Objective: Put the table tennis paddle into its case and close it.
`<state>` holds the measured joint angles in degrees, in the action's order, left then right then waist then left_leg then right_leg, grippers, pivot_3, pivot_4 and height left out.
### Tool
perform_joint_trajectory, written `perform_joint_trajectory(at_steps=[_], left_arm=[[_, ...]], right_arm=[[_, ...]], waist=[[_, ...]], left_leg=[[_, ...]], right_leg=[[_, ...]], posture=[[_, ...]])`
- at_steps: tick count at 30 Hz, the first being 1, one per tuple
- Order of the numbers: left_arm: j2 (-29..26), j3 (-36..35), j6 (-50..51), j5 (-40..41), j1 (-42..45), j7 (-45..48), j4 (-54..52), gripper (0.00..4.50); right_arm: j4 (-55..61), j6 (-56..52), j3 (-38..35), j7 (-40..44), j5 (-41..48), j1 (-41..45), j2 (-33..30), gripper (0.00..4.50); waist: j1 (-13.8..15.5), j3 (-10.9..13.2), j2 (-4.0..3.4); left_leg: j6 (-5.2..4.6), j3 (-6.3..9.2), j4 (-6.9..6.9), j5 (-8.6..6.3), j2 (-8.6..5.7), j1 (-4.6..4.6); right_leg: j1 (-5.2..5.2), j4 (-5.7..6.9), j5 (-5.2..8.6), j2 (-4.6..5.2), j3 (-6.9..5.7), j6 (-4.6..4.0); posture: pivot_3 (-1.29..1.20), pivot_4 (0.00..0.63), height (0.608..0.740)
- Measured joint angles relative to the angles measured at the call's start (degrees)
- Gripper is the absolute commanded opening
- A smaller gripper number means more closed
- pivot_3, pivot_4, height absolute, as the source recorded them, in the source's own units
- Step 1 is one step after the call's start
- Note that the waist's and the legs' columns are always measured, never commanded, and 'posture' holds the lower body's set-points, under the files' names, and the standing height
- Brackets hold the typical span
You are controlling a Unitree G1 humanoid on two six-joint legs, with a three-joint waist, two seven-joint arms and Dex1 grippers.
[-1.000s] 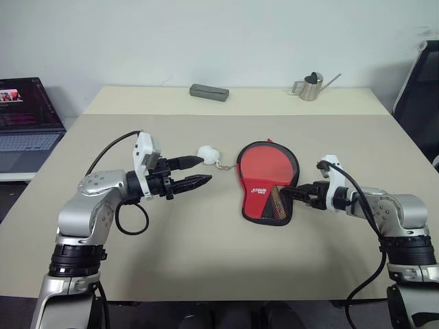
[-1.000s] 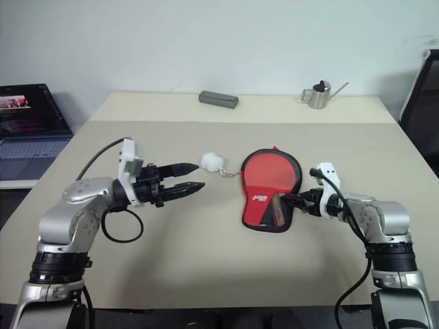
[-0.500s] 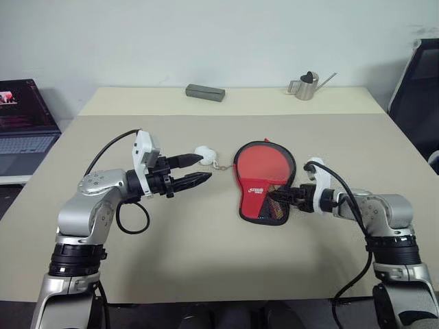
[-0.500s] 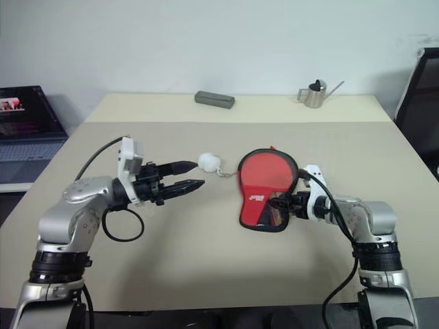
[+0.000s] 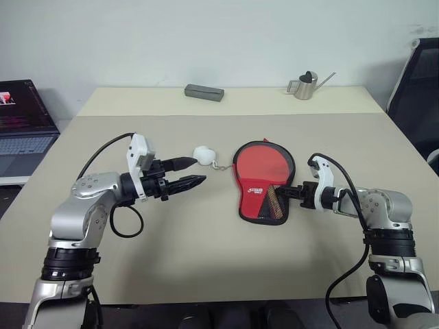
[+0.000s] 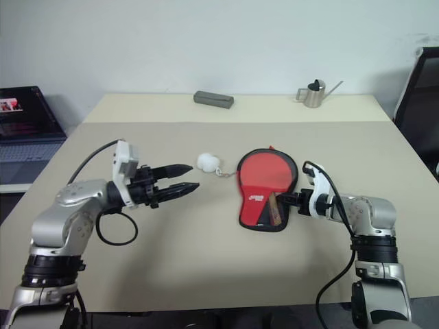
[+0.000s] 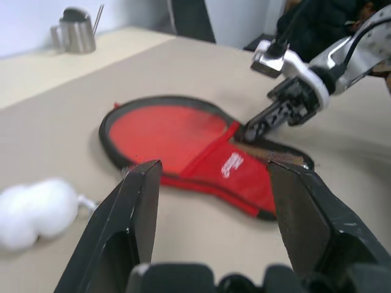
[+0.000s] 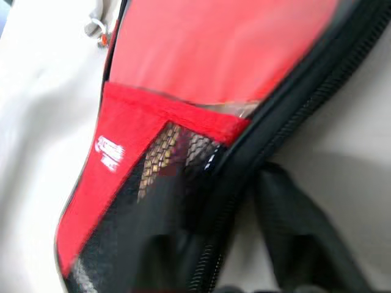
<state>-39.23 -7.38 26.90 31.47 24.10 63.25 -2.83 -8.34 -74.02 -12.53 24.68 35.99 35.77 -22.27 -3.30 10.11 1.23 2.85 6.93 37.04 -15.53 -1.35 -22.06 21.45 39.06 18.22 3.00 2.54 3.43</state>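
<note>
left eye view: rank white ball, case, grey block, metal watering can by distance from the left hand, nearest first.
From the left hand:
1. white ball, just beyond its fingertips.
2. case, to its right at table centre.
3. grey block, at the far edge, ahead.
4. metal watering can, at the far edge, well to the right.

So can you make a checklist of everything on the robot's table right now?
Surface: beige table, flat.
Job's things: red paddle lies inside the case, which looks zipped shut.
Clutter: white ball on a short chain beside the case; grey block and metal watering can at the far edge.
Grippers: left gripper open, holding nothing; right gripper at the case's edge, grip unclear.
Cables: black cable loops by each arm.
Surroundings: laptop, white wall.
</note>
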Motion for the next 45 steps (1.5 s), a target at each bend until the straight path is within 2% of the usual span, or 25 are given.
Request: perform_joint_trajectory(at_steps=[2, 3, 12, 18, 25, 37, 45], left_arm=[[-0.12, -0.25, 0.03, 0.08, -0.66, 0.00, -0.47, 2.99], [-0.39, -0.41, 0.09, 0.20, -1.27, 0.01, -1.21, 2.99], [-2.92, -1.51, 2.67, 4.09, -8.14, 1.44, -7.57, 2.99], [-6.37, -1.60, 5.76, 7.46, -12.61, 4.34, -12.67, 2.99], [-7.25, 0.31, 7.17, 8.64, -17.67, 5.61, -17.19, 2.99], [-8.75, 3.04, 6.33, 8.41, -21.06, 7.80, -19.83, 2.99], [-8.85, 4.68, 6.26, 8.13, -19.47, 8.66, -19.82, 2.99]], right_arm=[[-0.51, -0.90, -0.92, -0.43, 0.30, 0.51, 0.64, 0.17], [-0.67, -1.58, -1.66, -1.00, 0.54, 0.74, 1.11, 0.02], [-0.61, -5.82, -6.43, -4.77, 1.13, 1.15, 5.22, 0.02], [2.82, -13.08, -7.86, -5.64, 1.98, 0.86, 6.81, 0.02], [8.46, -17.43, -6.78, -6.03, 6.60, -2.92, 5.67, 0.02], [17.27, -17.80, 0.35, -9.80, 30.56, -14.67, -8.84, 0.02], [19.16, -17.85, 0.69, -18.15, 43.10, -18.82, -11.42, 0.02]], waist=[[0.01, 0.00, 0.00], [-0.02, 0.00, 0.00], [-0.35, 0.00, -0.02], [-0.34, 0.01, -0.05], [-0.13, 0.03, -0.08], [0.19, 0.06, -0.12], [0.24, 0.06, -0.12]], left_leg=[[0.00, -0.01, 0.01, 0.00, -0.01, 0.00], [0.00, -0.02, 0.00, 0.00, 0.00, 0.00], [-0.01, -0.04, -0.04, -0.01, 0.05, 0.05], [-0.01, -0.04, -0.07, -0.01, 0.05, 0.04], [-0.02, -0.05, -0.09, -0.02, 0.05, 0.04], [-0.03, -0.12, -0.08, -0.02, 0.05, 0.03], [-0.04, -0.41, -0.08, -0.02, 0.06, 0.03]], right_leg=[[-0.01, 0.00, 0.00, 0.00, 0.01, 0.00], [0.00, 0.00, 0.00, 0.00, 0.03, 0.00], [0.01, 0.01, 0.00, -0.05, 0.06, -0.01], [0.01, 0.00, 0.01, -0.06, 0.06, -0.02], [0.00, -0.05, 0.01, -0.04, 0.07, -0.02], [-0.06, -0.07, 0.03, -0.05, 0.06, -0.04], [-0.06, -0.07, 0.03, -0.05, 0.11, -0.03]], posture=[[0.00, 0.150, 0.740], [0.00, 0.150, 0.740], [0.00, 0.150, 0.740], [0.00, 0.150, 0.740], [0.00, 0.150, 0.740], [0.00, 0.150, 0.740], [0.00, 0.150, 0.740]])
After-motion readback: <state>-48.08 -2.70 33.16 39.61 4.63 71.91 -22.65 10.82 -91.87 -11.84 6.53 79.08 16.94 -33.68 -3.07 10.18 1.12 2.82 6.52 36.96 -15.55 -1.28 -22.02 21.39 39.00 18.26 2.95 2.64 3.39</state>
